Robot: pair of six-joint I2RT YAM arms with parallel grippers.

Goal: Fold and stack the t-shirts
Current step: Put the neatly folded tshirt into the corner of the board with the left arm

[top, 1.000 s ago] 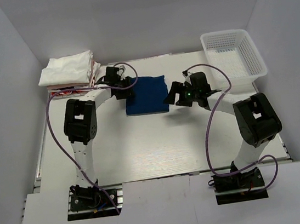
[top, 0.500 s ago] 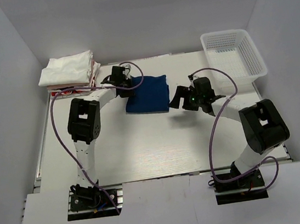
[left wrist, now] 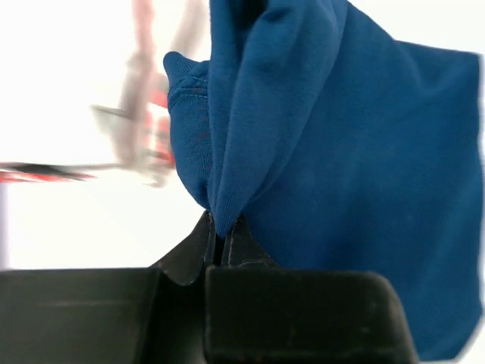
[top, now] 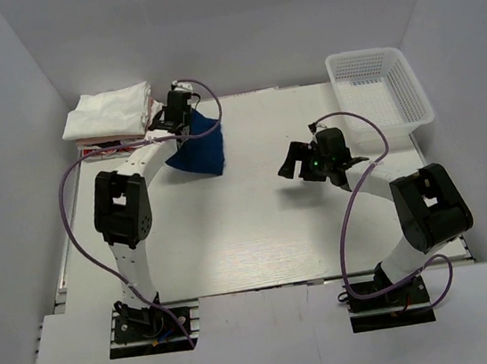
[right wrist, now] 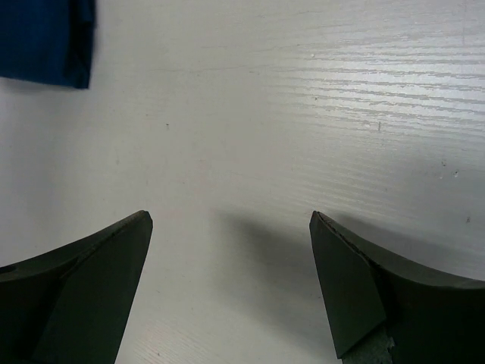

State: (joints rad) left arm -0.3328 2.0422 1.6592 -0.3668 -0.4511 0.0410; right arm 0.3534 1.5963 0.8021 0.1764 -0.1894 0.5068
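Your left gripper (left wrist: 221, 239) pinches the navy blue cloth t-shirt (top: 199, 150), raised beside the upper-left pile of folded white t-shirts (top: 109, 113); stacking remains; right gripper (right wrist: 231, 218) spread.

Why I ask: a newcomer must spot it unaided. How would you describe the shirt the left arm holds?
Look to the table's far-left corner, where a stack of folded white t-shirts sits. Just right of that stack is the navy blue t-shirt, pinched in the left tool. It is the only dark, bunched cloth; its neighbours are white and lie folded.
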